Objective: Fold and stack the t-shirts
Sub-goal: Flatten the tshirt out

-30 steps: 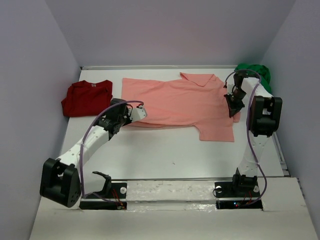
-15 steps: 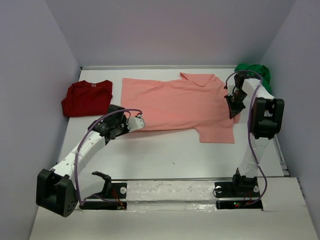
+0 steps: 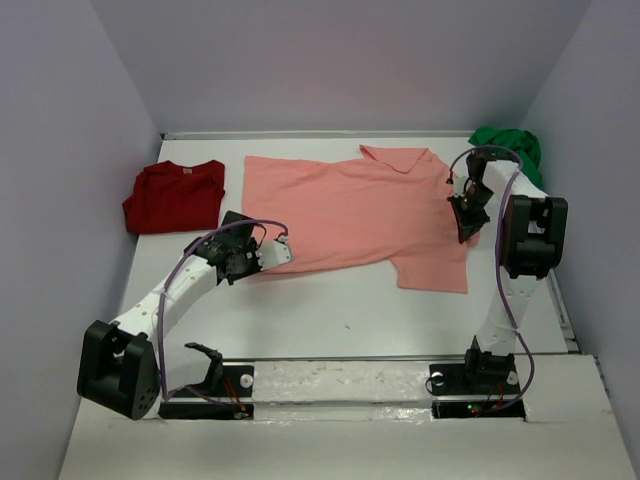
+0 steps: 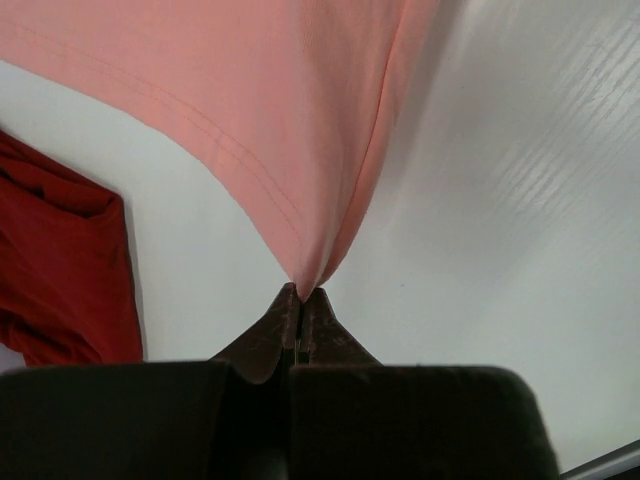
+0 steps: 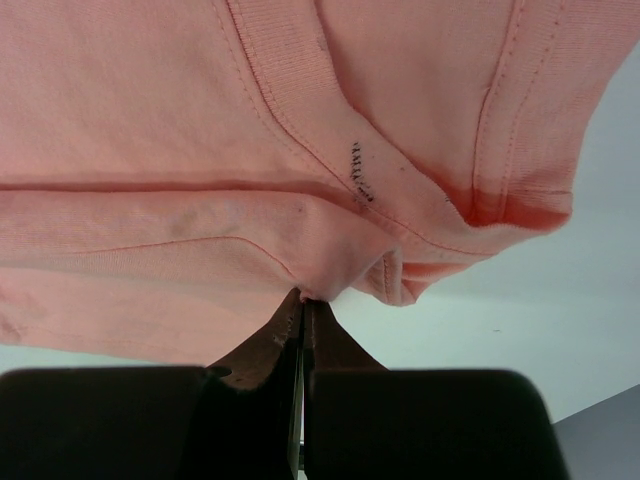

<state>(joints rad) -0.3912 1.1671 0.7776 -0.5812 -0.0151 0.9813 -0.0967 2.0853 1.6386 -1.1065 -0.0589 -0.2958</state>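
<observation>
The salmon-pink t-shirt (image 3: 350,205) lies spread across the middle of the table, collar to the right. My left gripper (image 3: 272,254) is shut on its near-left hem corner, and the cloth (image 4: 300,120) is pulled taut into a point at the closed tips (image 4: 302,295). My right gripper (image 3: 468,230) is shut on a pinch of the same shirt near its collar, just beyond the tips (image 5: 303,300). The dark red t-shirt (image 3: 175,195) lies flat at the far left. The bright green t-shirt (image 3: 510,145) is bunched in the far right corner.
Grey walls close in the table on the left, back and right. A raised white ledge (image 3: 340,380) carries both arm bases along the near edge. Bare white tabletop (image 3: 340,310) stretches between the shirt and the bases.
My left gripper has moved toward the near edge, dragging the pink shirt's left hem corner with it. The right gripper has shifted only slightly, still holding the cloth.
</observation>
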